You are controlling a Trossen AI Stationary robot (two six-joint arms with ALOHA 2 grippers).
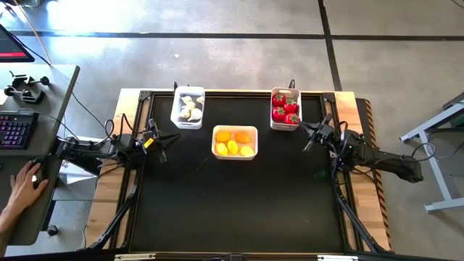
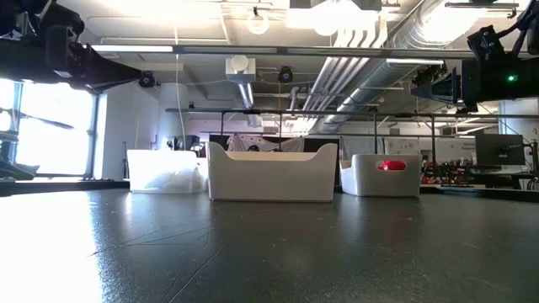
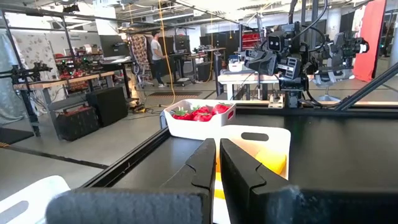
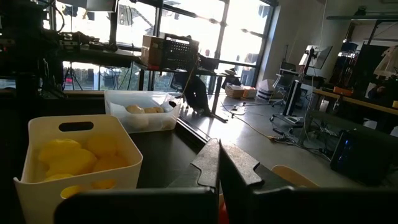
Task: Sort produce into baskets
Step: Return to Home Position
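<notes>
Lemons (image 1: 233, 143): in wide bin (image 1: 214, 143), btwn left claw (image 1: 165, 138) & right claw (image 1: 313, 135), apart from both.
Garlic (image 1: 190, 108): in narrow bin (image 1: 187, 125), nr left claw, just past its tip.
Tomatoes (image 1: 284, 111): in narrow bin (image 1: 285, 127), nr right claw.
Left claw: clenched, empty, above counter (image 1: 232, 206).
Right claw: clenched, empty, above counter.
Person's hand (image 1: 25, 186): well behind left claw, off counter.

Three white bins (image 1: 234, 127) are counted; about four garlic bulbs (image 1: 190, 109), four or five lemons (image 1: 232, 147) and four red fruits (image 1: 279, 114) are seen.
</notes>
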